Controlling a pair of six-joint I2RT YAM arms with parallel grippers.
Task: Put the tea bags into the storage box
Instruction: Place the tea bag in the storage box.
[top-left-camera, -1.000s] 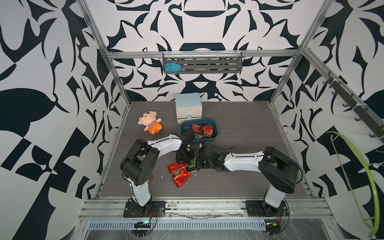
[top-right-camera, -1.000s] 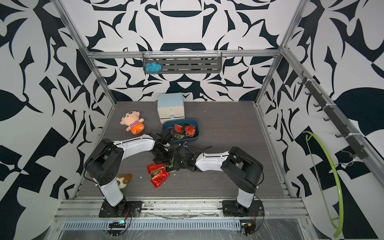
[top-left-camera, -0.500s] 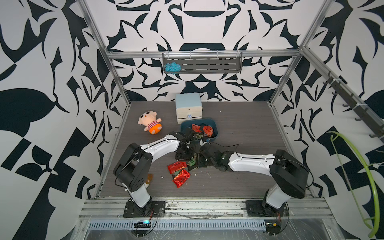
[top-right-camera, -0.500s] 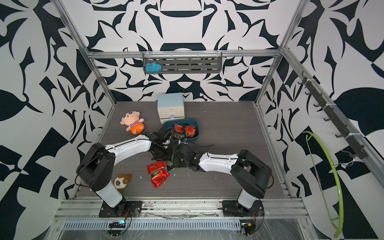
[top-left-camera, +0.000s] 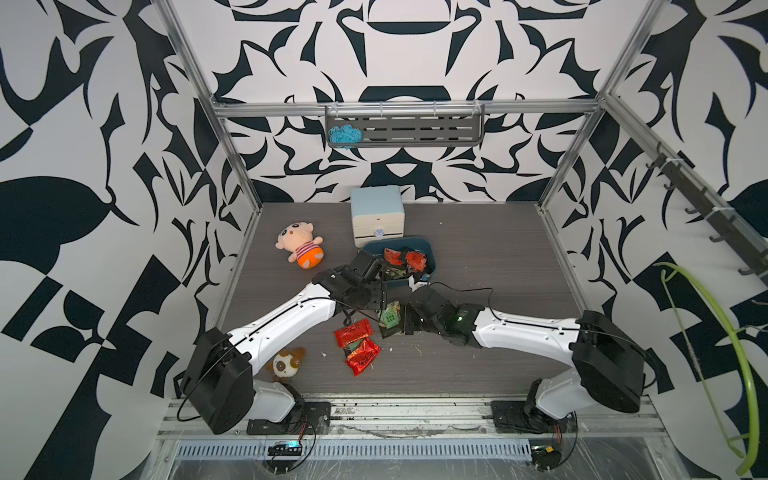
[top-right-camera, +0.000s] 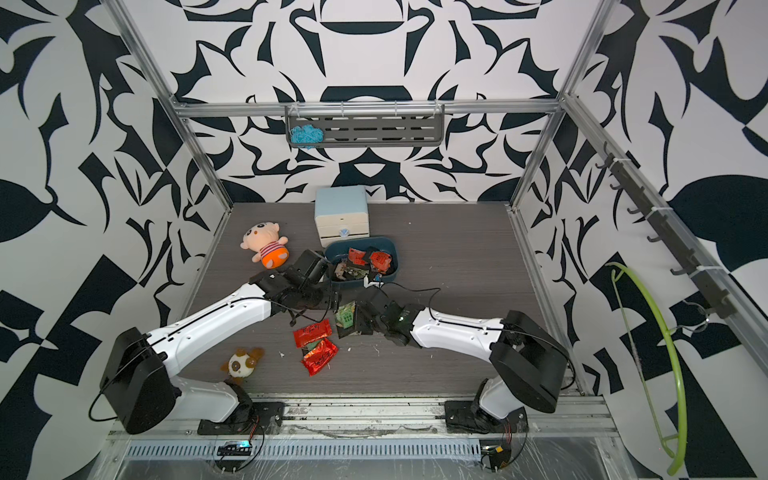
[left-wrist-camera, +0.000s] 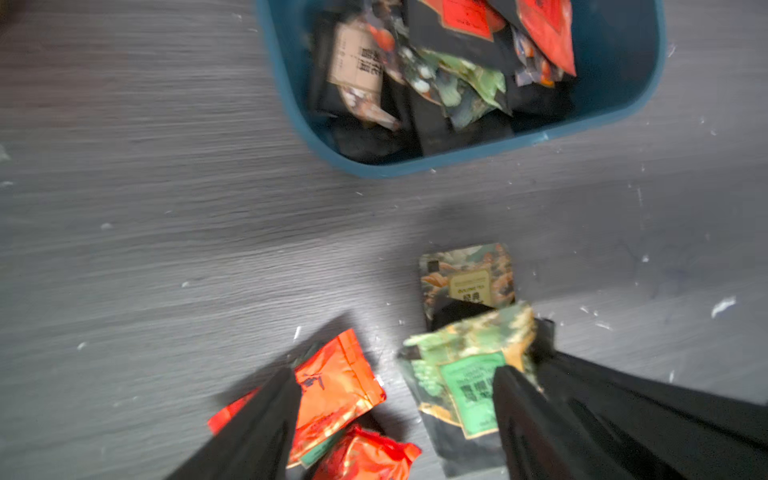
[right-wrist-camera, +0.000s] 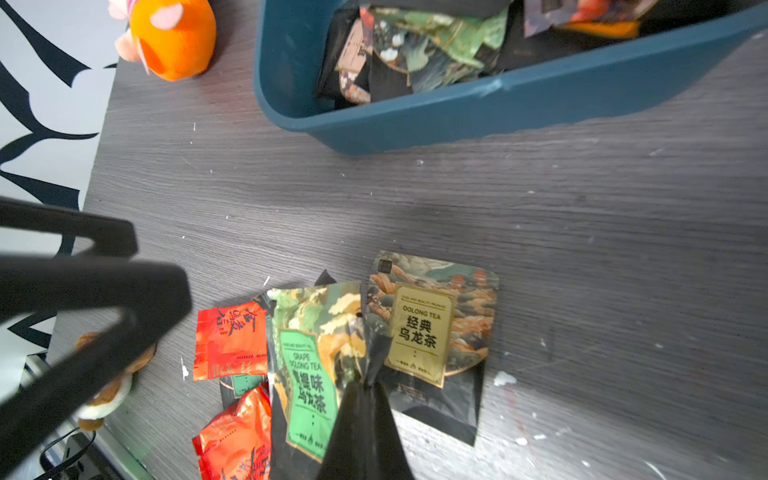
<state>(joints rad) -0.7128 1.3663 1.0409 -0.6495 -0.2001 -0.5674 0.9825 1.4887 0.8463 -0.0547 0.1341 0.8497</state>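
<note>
The teal storage box (top-left-camera: 432, 257) (top-right-camera: 397, 257) sits mid-table with several tea bags (top-left-camera: 409, 259) (left-wrist-camera: 453, 79) in it. My left gripper (top-left-camera: 380, 291) (left-wrist-camera: 397, 374) hangs open and empty just in front of the box's near left corner. Two red tea bags (top-left-camera: 357, 345) (left-wrist-camera: 332, 386) lie on the table. My right gripper (top-left-camera: 405, 320) (right-wrist-camera: 362, 384) is shut on the edge of a green-label tea bag (right-wrist-camera: 307, 374) (left-wrist-camera: 465, 374). A yellow-label tea bag (right-wrist-camera: 419, 328) (left-wrist-camera: 469, 282) lies beside it.
A pale blue drawer cabinet (top-left-camera: 377, 216) stands right behind the box. A plush doll (top-left-camera: 300, 245) lies at the back left, and a small brown-and-white plush (top-left-camera: 286, 363) sits by my left arm. White crumbs dot the table.
My left gripper has gone from shut to open, and its arm has stretched toward the box. The right gripper stays shut by the pile while its elbow has swung right.
</note>
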